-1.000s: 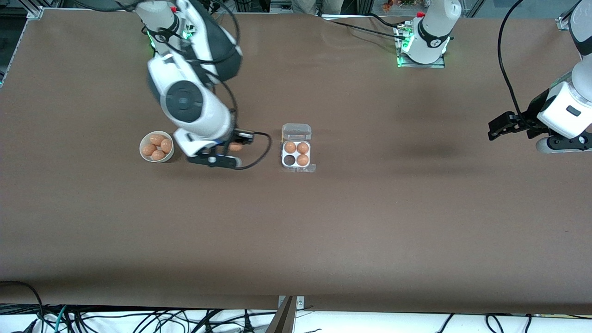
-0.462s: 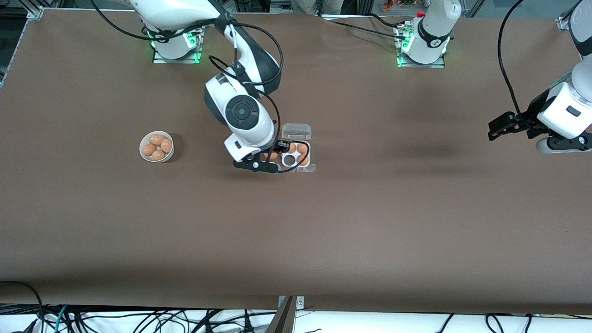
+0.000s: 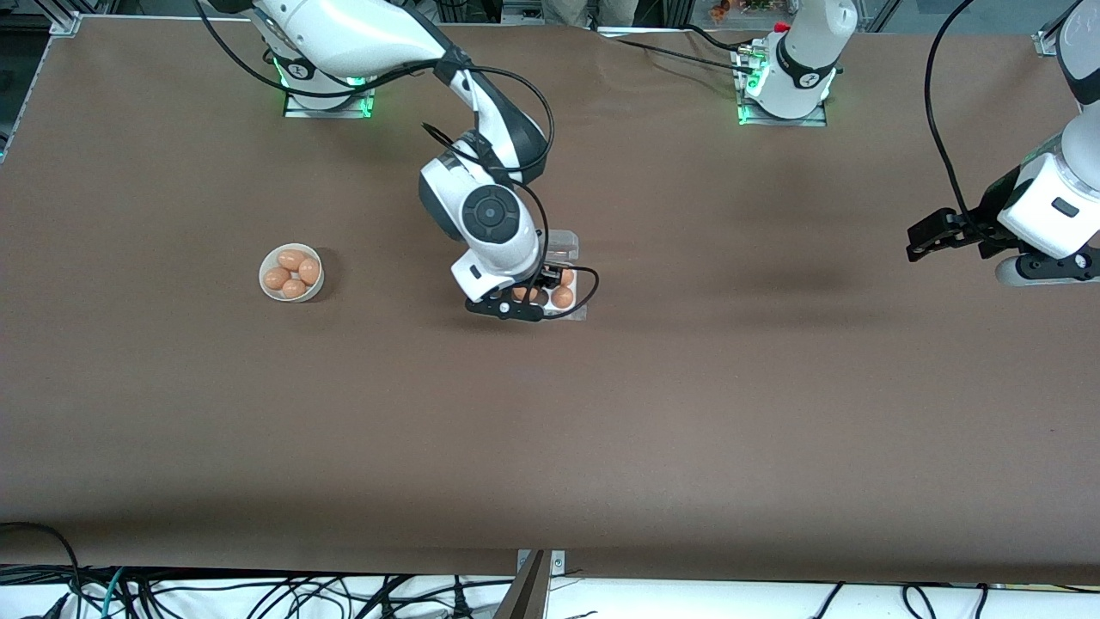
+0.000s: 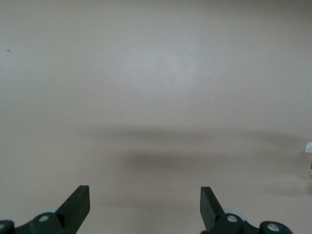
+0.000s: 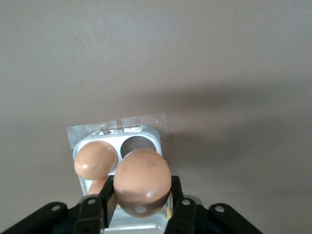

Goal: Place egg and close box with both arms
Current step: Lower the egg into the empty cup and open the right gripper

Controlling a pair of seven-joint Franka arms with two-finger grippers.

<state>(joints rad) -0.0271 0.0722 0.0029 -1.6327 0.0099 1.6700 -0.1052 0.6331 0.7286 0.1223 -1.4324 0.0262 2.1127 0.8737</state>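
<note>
Egg (image 5: 142,182) gripped in right gripper (image 3: 526,297) jaws, held over the box (image 3: 574,312), just above the one empty cell (image 5: 137,145). Placement not yet done; release and lid closing with both arms remain. Box holds three eggs, lid (image 3: 563,244) open. Bowl (image 3: 265,287) toward the right arm's end of the bench (image 3: 687,413) holds four eggs. Left gripper (image 4: 145,201) waits over bare bench at the left arm's end, jaws spread, empty.

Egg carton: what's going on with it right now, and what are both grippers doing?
Right gripper shut on egg, over the open box. One empty cell showing. Left gripper open, waiting over bare table. Nothing in the way.
</note>
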